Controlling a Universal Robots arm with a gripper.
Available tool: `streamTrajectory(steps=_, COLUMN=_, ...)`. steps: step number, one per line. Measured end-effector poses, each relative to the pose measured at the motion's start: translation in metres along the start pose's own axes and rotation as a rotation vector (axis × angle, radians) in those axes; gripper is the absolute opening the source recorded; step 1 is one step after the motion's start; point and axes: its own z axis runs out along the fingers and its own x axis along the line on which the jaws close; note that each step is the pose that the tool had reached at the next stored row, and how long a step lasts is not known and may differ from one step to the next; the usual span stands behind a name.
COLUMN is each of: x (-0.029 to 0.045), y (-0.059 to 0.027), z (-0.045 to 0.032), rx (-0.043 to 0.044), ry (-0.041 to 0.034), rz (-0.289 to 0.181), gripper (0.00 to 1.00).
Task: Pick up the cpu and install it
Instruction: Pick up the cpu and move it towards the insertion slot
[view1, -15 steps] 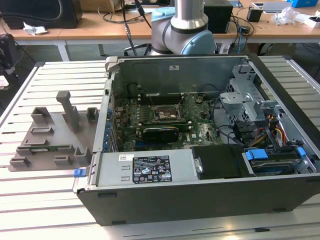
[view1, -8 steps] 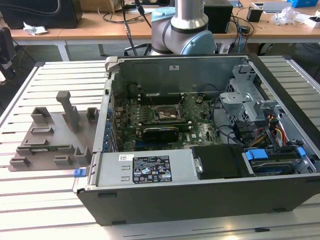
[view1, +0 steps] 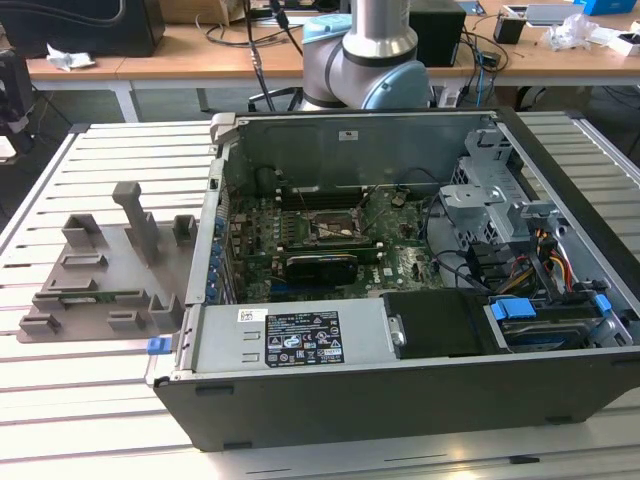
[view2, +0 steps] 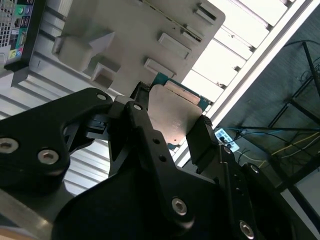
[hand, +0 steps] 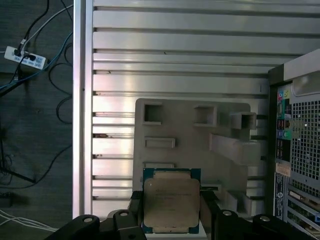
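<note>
My gripper (hand: 171, 212) is shut on the cpu (hand: 171, 200), a flat square chip with a silvery top and a thin blue-green rim. In both wrist views the black fingers (hand: 207, 210) press on two opposite edges of the cpu (view2: 172, 112), which sits flat between them at the gripper (view2: 172, 127). The chip hangs well above the grey plastic tray (hand: 190, 132), over the tray's edge. In the exterior view the dark square socket frame (view1: 335, 228) lies on the motherboard inside the open computer case.
The grey tray (view1: 100, 270) with raised blocks rests on the slatted metal table (view1: 90, 400) at the exterior view's left, beside the open case (view1: 400, 400). The case holds cables, drive cages and a black shroud. The arm's base (view1: 360, 60) stands behind the case.
</note>
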Motion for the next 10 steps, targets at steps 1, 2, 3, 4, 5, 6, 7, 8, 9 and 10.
streamTrajectory(steps=1, x=-0.0033, y=0.0, z=0.0001, rx=0.0, ry=-0.0001, rz=0.0, gripper=0.54)
streamTrajectory(steps=2, x=-0.0059, y=0.0, z=0.0002, rx=0.0, ry=-0.0001, rz=0.0, gripper=0.54)
streamTrajectory(steps=3, x=-0.012, y=-0.0001, z=0.0003, rx=0.0, ry=0.0, rz=0.0, gripper=0.54)
streamTrajectory(steps=4, x=-0.0168, y=-0.0002, z=0.0005, rx=0.0, ry=0.0, rz=0.0, gripper=0.54)
streamTrajectory(steps=5, x=-0.0222, y=-0.0003, z=0.0007, rx=0.0, ry=-0.0001, rz=0.0, gripper=0.54)
streamTrajectory(steps=6, x=-0.0252, y=-0.0003, z=0.0008, rx=-0.0001, ry=-0.0001, rz=0.0, gripper=0.54)
streamTrajectory(steps=7, x=-0.0288, y=-0.0004, z=0.0008, rx=0.0, ry=-0.0001, rz=0.0, gripper=0.54)
streamTrajectory(steps=8, x=-0.032, y=-0.0005, z=0.0009, rx=0.0, ry=0.0001, rz=0.0, gripper=0.54)
streamTrajectory(steps=9, x=-0.0359, y=-0.0005, z=0.001, rx=0.0, ry=0.0, rz=0.0, gripper=0.54)
streamTrajectory(steps=10, x=-0.0417, y=-0.0006, z=0.0012, rx=-0.0001, ry=-0.0001, rz=0.0, gripper=0.54)
